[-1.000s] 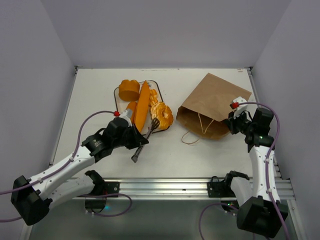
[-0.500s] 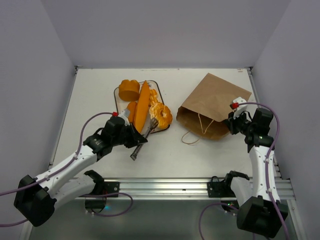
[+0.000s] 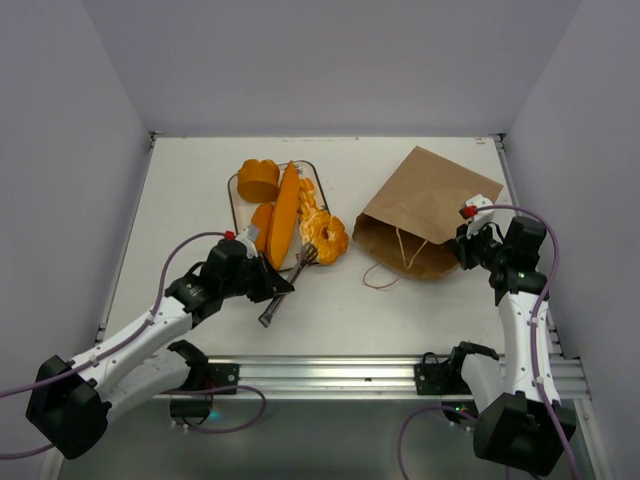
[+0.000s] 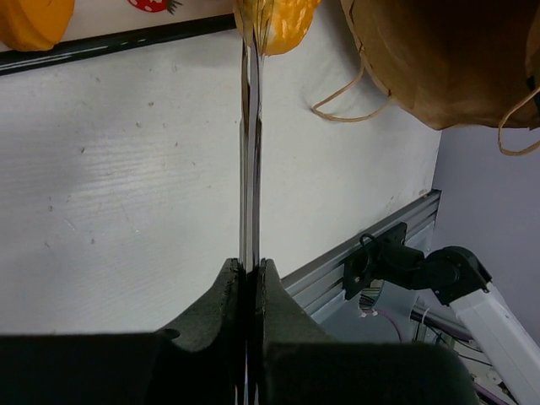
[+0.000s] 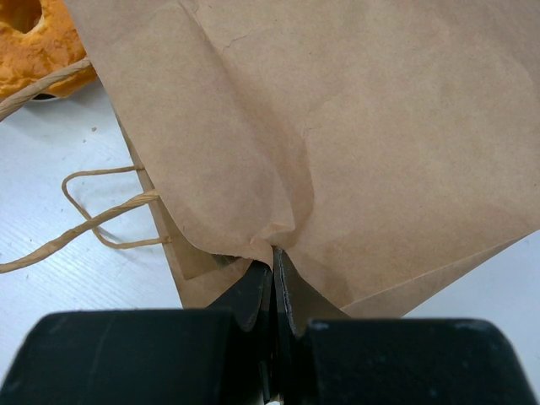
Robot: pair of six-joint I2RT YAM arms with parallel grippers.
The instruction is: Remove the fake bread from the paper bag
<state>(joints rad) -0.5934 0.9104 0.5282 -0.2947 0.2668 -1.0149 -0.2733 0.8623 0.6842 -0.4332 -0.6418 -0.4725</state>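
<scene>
The brown paper bag lies on its side at the right, its mouth and loop handles facing the near left. My right gripper is shut on the bag's near right edge. Fake bread lies outside the bag on a tray: a round bun, a long baguette and a ring-shaped braided loaf at the tray's near right corner. My left gripper is shut on silver tongs, whose tips meet the braided loaf. The bag's inside is hidden.
A smaller orange bread lies beside the baguette on the tray. The aluminium rail with both arm bases runs along the near edge. Grey walls close in the table on the left, back and right.
My left arm has sunk slightly with the tongs, and the braided loaf has slid slightly nearer. The right arm and bag have not moved.
</scene>
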